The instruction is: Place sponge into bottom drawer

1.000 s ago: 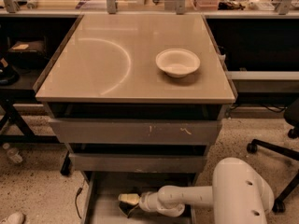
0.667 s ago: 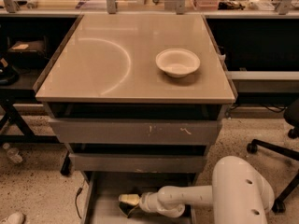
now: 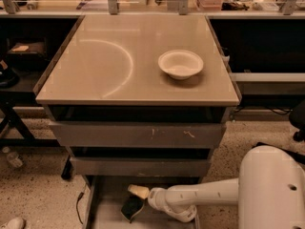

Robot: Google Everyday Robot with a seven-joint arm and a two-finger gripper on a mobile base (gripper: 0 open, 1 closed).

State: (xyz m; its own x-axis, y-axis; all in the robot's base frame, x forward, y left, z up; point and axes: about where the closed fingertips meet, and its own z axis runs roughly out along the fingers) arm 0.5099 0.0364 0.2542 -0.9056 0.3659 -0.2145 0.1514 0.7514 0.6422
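The bottom drawer [image 3: 107, 202] is pulled out at the foot of the grey cabinet, showing its flat grey floor. My gripper [image 3: 134, 200] reaches into it from the right on a white arm. One pale yellow finger [image 3: 138, 191] shows above the sponge [image 3: 129, 208], a small dark green block with a yellow edge. The sponge lies let go below the raised fingers, on the drawer floor near its middle. The other finger is hidden behind the visible one and the hand.
A white bowl [image 3: 180, 63] stands on the beige cabinet top [image 3: 105, 61]. The two upper drawers [image 3: 138, 135] are shut. My white base [image 3: 271, 190] is at the lower right. A cable [image 3: 78, 202] and a bottle [image 3: 12, 157] lie on the speckled floor to the left.
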